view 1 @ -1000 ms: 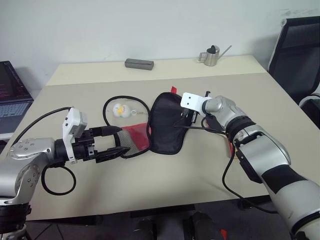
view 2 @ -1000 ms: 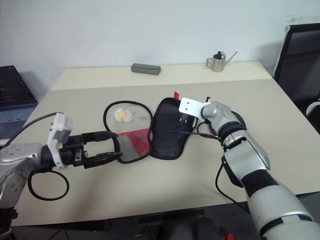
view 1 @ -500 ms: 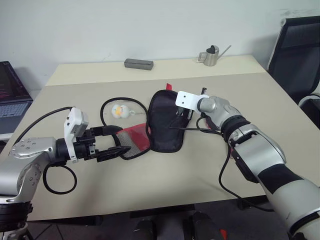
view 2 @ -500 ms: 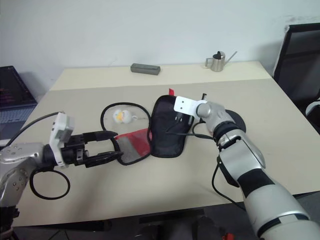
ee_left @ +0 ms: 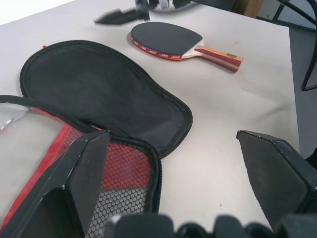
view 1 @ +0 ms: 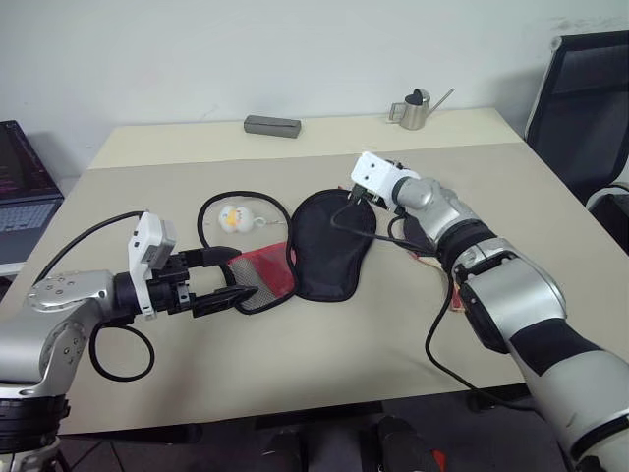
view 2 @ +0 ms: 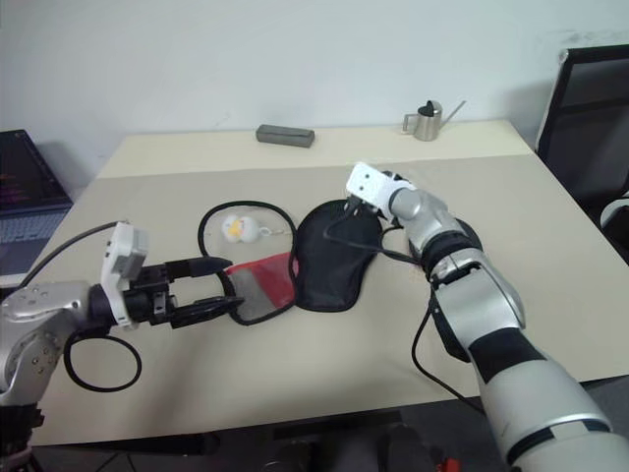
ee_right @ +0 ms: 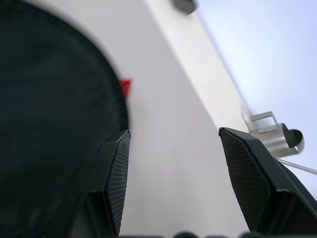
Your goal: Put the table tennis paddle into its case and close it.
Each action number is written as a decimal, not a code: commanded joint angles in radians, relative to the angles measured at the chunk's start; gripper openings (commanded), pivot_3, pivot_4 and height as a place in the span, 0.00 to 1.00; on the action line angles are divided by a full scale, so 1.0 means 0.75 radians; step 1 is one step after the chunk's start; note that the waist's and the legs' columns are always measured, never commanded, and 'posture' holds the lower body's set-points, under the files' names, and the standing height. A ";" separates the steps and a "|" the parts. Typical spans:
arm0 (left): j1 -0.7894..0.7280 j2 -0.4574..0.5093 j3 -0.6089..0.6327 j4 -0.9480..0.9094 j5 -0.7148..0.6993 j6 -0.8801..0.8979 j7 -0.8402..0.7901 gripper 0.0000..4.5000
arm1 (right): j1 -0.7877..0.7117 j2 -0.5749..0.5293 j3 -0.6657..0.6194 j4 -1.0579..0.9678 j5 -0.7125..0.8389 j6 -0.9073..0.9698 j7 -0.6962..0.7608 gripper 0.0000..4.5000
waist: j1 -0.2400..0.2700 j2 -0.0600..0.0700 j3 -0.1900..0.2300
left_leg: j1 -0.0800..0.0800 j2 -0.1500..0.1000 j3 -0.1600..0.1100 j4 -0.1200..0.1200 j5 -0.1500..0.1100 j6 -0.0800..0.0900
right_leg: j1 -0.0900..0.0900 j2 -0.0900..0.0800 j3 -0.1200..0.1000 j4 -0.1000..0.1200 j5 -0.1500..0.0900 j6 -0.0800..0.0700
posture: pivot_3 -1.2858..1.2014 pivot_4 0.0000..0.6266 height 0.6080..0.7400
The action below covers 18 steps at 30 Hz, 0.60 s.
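The case [view 1: 329, 246] lies open on the table, its black half spread flat and its red mesh half [view 1: 263, 273] to the left. My left gripper [view 1: 228, 279] is open and level, with the edge of the mesh half between its fingers [ee_left: 81, 173]. Over the far edge of the black half hovers my right gripper [view 1: 354, 200], open with nothing in it. The table tennis paddle [ee_left: 166, 38] lies flat beyond the case, black face up, its striped handle [ee_left: 218, 53] pointing away from the case. In the eye views my right forearm mostly hides it.
A white-yellow ball [view 1: 234, 216] sits inside the case's open zipper loop. At the table's back edge are a grey box [view 1: 272, 125] and a metal watering can [view 1: 418, 110]. A laptop [view 1: 25, 187] stands off the left side and a black chair [view 1: 590, 98] at the right.
My right gripper has opened, let go of the black half and risen toward the far edge. The black half now lies flatter and wider. The left gripper has kept still.
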 commanded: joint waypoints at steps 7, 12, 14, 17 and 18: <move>-0.032 -0.017 0.024 0.007 -0.021 -0.021 -0.012 1.00 | 0.156 -0.043 -0.186 -0.202 0.247 0.141 0.262 0.67 | 0.000 0.000 0.000 | 0.000 0.000 0.002 0.000 0.000 0.000 | 0.000 0.000 0.000 0.000 0.000 0.000 | 0.52 0.24 1.00; -0.046 -0.027 0.008 0.019 -0.017 -0.025 -0.023 1.00 | 0.417 -0.053 -0.245 -0.609 0.334 0.401 0.253 0.67 | 0.002 0.000 0.000 | -0.001 0.000 0.002 0.001 0.000 0.000 | 0.000 0.000 0.000 0.000 0.000 0.000 | 0.52 0.24 1.00; -0.051 -0.028 0.002 0.023 -0.018 -0.025 -0.032 1.00 | 0.533 -0.056 -0.254 -0.816 0.350 0.522 0.234 0.67 | 0.003 0.000 0.000 | -0.001 0.001 0.001 0.001 0.000 0.000 | 0.000 0.000 0.000 0.000 0.000 0.000 | 0.52 0.24 1.00; -0.069 -0.028 -0.005 0.040 -0.015 -0.027 -0.050 1.00 | 0.669 -0.042 -0.272 -1.070 0.382 0.721 0.210 0.67 | 0.002 0.000 0.000 | -0.001 0.001 0.001 0.001 0.000 0.000 | 0.000 0.000 0.000 0.001 0.000 0.000 | 0.52 0.24 1.00; -0.080 -0.026 -0.008 0.049 -0.016 -0.026 -0.058 1.00 | 0.715 -0.031 -0.274 -1.154 0.399 0.796 0.206 0.67 | 0.002 0.000 0.000 | -0.001 0.001 0.001 0.001 0.000 0.000 | 0.000 0.000 0.000 0.001 0.000 0.000 | 0.52 0.24 1.00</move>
